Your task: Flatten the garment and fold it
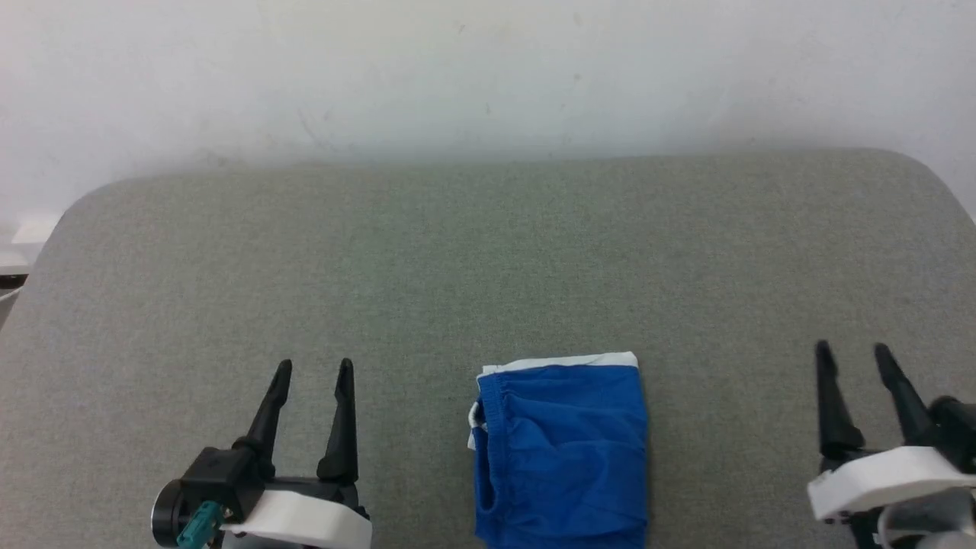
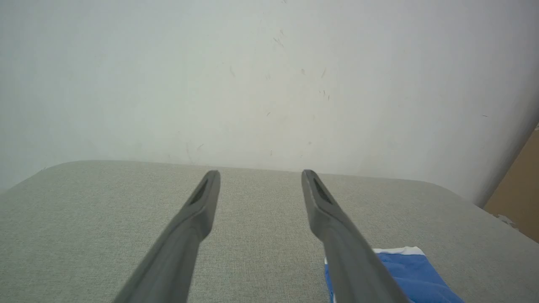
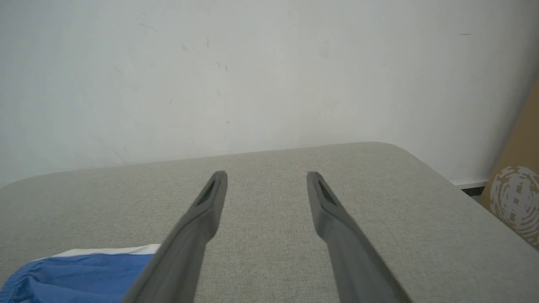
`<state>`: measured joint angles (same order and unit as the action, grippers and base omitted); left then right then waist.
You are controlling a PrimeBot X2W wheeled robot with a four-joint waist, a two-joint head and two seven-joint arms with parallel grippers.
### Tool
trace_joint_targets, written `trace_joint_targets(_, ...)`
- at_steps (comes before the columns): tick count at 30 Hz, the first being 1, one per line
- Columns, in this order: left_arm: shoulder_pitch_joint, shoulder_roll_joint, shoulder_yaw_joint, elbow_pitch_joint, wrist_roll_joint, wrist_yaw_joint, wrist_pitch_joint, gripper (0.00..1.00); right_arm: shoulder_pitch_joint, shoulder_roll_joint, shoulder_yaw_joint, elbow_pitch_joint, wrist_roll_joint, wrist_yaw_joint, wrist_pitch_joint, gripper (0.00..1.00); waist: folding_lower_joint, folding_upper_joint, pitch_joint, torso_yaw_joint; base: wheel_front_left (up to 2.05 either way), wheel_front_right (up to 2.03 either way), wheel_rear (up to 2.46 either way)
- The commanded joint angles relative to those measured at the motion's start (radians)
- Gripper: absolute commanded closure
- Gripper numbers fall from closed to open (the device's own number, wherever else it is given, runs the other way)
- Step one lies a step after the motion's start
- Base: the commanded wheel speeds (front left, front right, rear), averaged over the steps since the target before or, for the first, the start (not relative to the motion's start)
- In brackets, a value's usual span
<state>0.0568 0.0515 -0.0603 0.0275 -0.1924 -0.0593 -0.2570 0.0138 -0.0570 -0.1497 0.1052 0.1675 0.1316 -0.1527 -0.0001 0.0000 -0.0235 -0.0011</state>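
Observation:
The garment (image 1: 560, 451) is a bright blue piece with a white stripe along its far edge, lying folded into a compact rectangle at the near middle of the grey table (image 1: 488, 252). My left gripper (image 1: 313, 371) stands open to the left of it, fingers pointing away, nothing between them. On the other side my right gripper (image 1: 852, 354) is open too, and bare. In the left wrist view the garment (image 2: 414, 273) peeks out at the lower right beside the left gripper (image 2: 261, 173). The right wrist view has the garment (image 3: 80, 273) at the lower left of the right gripper (image 3: 266, 174).
A white wall (image 1: 488, 76) rises right behind the table's far edge. The table's corners are rounded. A tan cardboard box (image 3: 516, 198) stands off the table's right side.

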Motion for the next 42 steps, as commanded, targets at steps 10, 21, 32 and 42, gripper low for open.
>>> trace_joint_targets(10,-0.012,-0.001,0.003,-0.002,-0.008,0.009,-0.005,0.00,0.001,-0.003,-0.056,0.097,0.257,-0.001,0.391,0.00,0.0001,0.0000,0.049,0.014,0.00,0.00,0.00)
trace_joint_targets(21,-0.052,-0.001,-0.005,0.004,-0.009,0.003,-0.005,0.00,-0.099,-0.001,0.028,0.195,0.505,-0.001,0.762,0.00,0.0001,0.0000,0.106,0.067,0.00,0.00,0.00)
trace_joint_targets(32,-0.077,-0.001,-0.014,0.006,-0.011,0.005,-0.005,0.00,-0.226,0.006,0.157,0.386,0.635,-0.001,0.793,0.00,0.0001,0.0000,0.147,0.098,0.00,0.00,0.00)
trace_joint_targets(42,-0.089,-0.001,-0.022,0.015,-0.009,0.005,-0.005,0.00,-0.282,0.007,0.250,0.536,0.670,-0.001,0.792,1.00,0.0001,0.0000,0.154,0.102,0.00,0.00,0.00)
